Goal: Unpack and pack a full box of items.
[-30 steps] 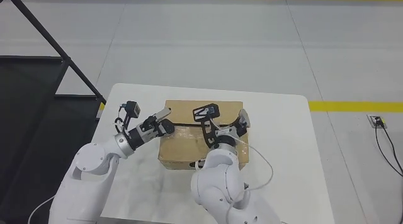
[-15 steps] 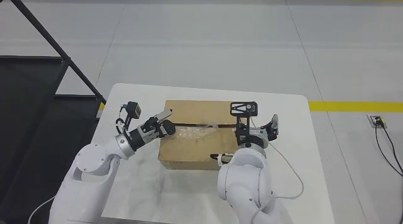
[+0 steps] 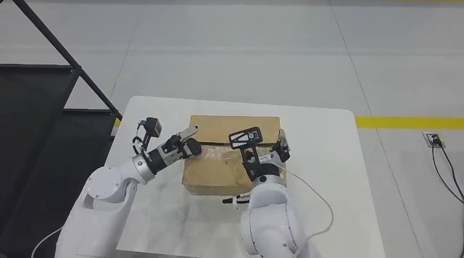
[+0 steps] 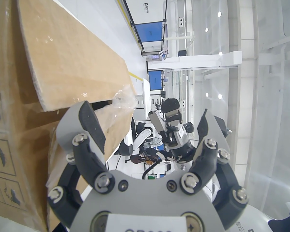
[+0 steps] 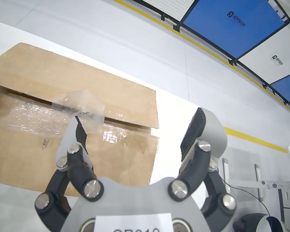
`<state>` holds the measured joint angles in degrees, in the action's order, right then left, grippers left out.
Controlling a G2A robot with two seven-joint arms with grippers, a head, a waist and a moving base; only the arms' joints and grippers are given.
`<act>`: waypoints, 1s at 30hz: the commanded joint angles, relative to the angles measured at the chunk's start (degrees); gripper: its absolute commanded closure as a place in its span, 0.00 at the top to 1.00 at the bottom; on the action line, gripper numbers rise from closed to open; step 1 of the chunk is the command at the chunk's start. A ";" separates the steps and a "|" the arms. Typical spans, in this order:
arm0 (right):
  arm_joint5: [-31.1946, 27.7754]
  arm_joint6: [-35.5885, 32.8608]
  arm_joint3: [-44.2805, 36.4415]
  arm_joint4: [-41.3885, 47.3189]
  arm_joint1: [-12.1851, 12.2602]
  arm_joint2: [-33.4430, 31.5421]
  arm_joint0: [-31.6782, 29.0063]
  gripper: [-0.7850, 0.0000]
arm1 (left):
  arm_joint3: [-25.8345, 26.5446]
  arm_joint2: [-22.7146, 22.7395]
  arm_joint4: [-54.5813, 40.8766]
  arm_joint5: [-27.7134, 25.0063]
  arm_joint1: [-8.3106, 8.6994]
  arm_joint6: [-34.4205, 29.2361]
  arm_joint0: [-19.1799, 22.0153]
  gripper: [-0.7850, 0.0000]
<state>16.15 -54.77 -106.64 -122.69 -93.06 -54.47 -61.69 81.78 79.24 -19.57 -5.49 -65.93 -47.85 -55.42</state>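
From the top, the box sits in the middle of the white table. Its flaps are down, with a thin gap along the seam. A bit of clear tape sticks up all crumpled on the seam. My left claw is at the left end of the box, up by the top edge. My right claw is over the right end.

From my left wrist, my left claw is spread wide and holds nothing. One finger is right by the box corner, just under a flap edge. I cannot tell if it touches. The tape pokes out past that flap.

From my right wrist, my right claw is spread wide and holds nothing too. One finger is right at the loose tape on the seam. The other finger hangs past the box edge, over the table.
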 commanded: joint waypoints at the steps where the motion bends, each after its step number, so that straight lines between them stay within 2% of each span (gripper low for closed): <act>1: -0.92 0.83 0.69 0.00 0.05 -0.14 -0.41 1.00 | 0.03 0.15 -0.13 0.00 0.07 -0.02 -0.10 1.00; 4: -4.45 2.90 3.55 -4.85 0.08 1.17 -0.16 1.00 | 0.06 0.20 -0.28 0.02 0.14 0.02 -0.15 1.00; 6: -4.48 1.24 4.89 -7.91 -0.20 1.79 0.39 1.00 | 0.15 0.17 -0.29 -0.01 0.18 0.04 -0.15 1.00; 14: -9.32 -2.33 10.15 -8.96 -1.78 4.12 4.01 1.00 | 0.34 0.12 -0.49 -0.04 0.35 -0.01 -0.21 1.00; 27: -6.75 -5.07 16.68 -17.76 -4.09 6.21 7.36 1.00 | 0.36 0.37 -1.30 -0.27 0.64 -0.06 -0.43 1.00; 30: -6.38 -6.30 17.72 -19.88 -4.66 6.66 7.79 0.92 | 0.19 0.56 -1.27 -0.33 0.74 -0.11 -0.44 1.00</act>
<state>9.53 -60.86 -89.10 -142.08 -97.51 -47.94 -53.99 82.03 79.75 -20.89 -5.80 -65.23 -47.95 -55.85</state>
